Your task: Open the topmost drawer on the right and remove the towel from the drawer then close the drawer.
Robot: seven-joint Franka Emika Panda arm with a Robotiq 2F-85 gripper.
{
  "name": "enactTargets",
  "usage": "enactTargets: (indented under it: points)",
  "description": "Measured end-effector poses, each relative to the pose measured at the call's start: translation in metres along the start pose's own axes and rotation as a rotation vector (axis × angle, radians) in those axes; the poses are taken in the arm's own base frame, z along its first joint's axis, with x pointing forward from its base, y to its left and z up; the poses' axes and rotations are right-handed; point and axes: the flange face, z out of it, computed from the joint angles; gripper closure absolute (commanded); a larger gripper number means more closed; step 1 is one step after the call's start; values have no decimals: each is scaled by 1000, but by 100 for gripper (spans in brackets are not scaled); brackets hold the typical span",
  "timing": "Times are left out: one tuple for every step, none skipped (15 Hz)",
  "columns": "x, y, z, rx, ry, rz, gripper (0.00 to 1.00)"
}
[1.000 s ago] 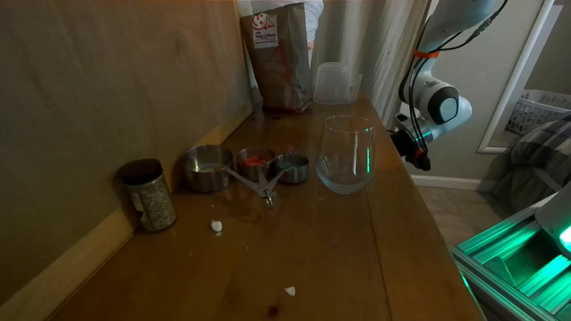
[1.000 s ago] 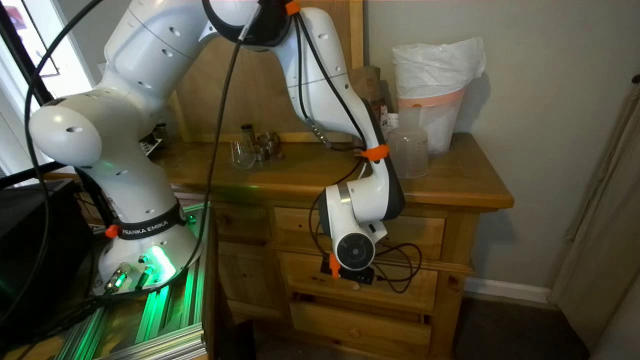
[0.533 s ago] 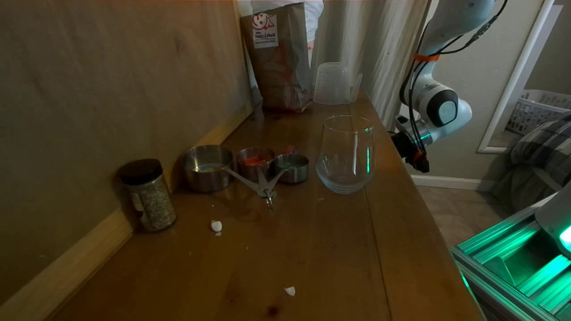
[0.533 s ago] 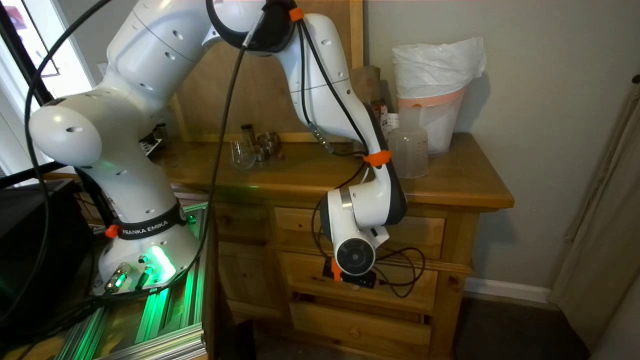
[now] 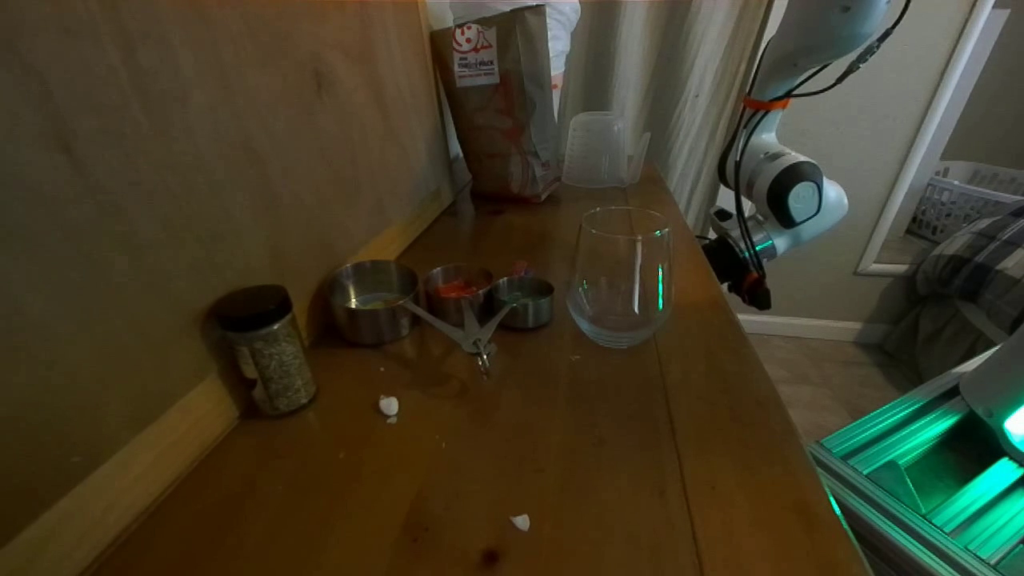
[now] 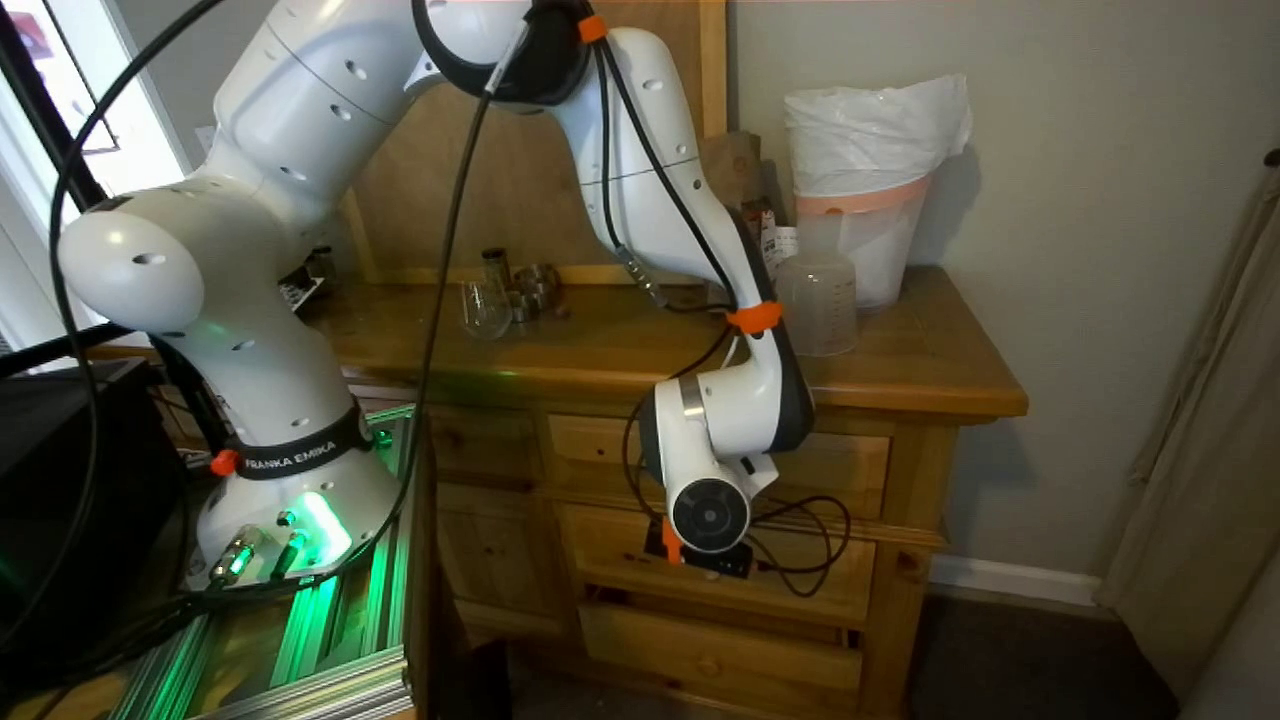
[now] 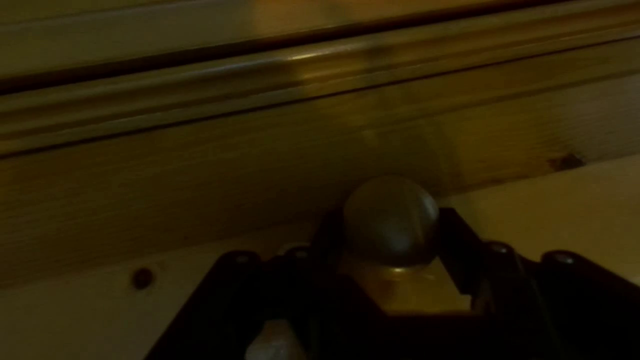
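Observation:
In the wrist view, my gripper (image 7: 391,235) has its black fingers on either side of a round drawer knob (image 7: 390,215), close against it. The knob is on the drawer front (image 7: 125,200) just below a moulded ledge. In an exterior view, the hand is in front of the topmost right drawer and hides the fingers. The topmost right drawer (image 6: 835,475) is the one at my gripper, looks shut, and is partly hidden by the arm. The gripper (image 5: 748,288) shows dark past the counter edge in an exterior view. No towel is in view.
The lowest drawer (image 6: 720,655) stands partly open. The wooden top (image 5: 560,448) holds a glass (image 5: 620,280), measuring cups (image 5: 372,304), a spice jar (image 5: 268,352), a paper bag (image 5: 504,112) and a clear plastic jug (image 5: 596,152). A cable loop (image 6: 815,545) hangs beside the hand.
From one second to half a second ago, the arm and hand moved slightly down and to the right in an exterior view. Since then they look almost still. The drawers show no visible change.

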Motion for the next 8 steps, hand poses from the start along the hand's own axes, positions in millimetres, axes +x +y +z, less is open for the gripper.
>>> enactTargets:
  points:
    - [-1, 0, -2, -1, 1, 1, 73]
    - [-3, 0, -4, -4, 1, 1, 73]
    - [-4, -1, -7, -6, 1, 4, 73]
    - [-7, -1, -11, -10, -1, 7, 73]
    - [-9, -2, -15, -14, -3, 11, 73]
    - [-11, -3, -19, -18, -5, 16, 73]
    - [-13, -4, -23, -23, -8, 22, 73]
    - [-15, -5, -27, -27, -11, 26, 73]
